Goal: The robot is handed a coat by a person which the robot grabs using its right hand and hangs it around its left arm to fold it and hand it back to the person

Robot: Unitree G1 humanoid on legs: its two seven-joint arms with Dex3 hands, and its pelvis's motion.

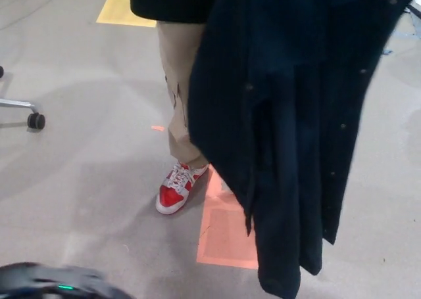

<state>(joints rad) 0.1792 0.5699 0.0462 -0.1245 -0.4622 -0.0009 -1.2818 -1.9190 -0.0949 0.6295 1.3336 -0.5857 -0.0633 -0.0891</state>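
dark coat (289,115) hangs beside person's leg (177,89)

A dark, rounded part of the robot (46,282) shows blurred along the bottom-left edge of the head view, on the robot's left side. A small green light (64,287) glows on it. Which part it is cannot be told.
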